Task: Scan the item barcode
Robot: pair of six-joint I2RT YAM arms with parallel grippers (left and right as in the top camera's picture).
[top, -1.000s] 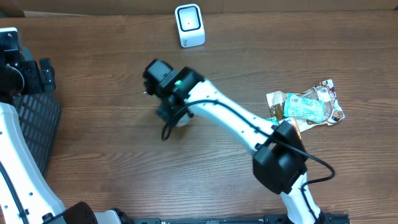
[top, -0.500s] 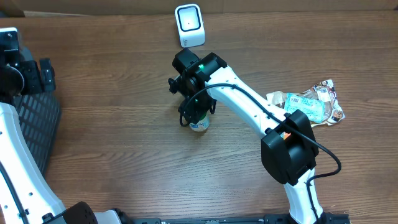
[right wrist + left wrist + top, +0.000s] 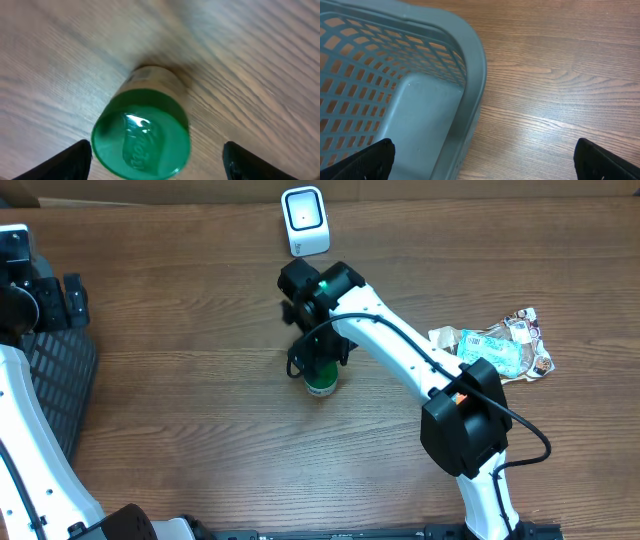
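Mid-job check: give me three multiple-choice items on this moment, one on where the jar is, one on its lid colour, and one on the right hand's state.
1. Where does the jar stand?
A) mid-table, apart from the white scanner
B) on top of the scanner
C) at the table's left edge

2. Its lid is:
A) red
B) white
C) green

3. The right hand is:
A) shut on the jar
B) open, with a finger on either side of the jar
C) out of view

Answers:
1. A: the overhead view shows it upright on the wood, with bare table between it and the scanner.
2. C: the right wrist view looks straight down on a green top.
3. B: in the wrist view both fingers stand clear of the lid, with wood showing in the gaps.
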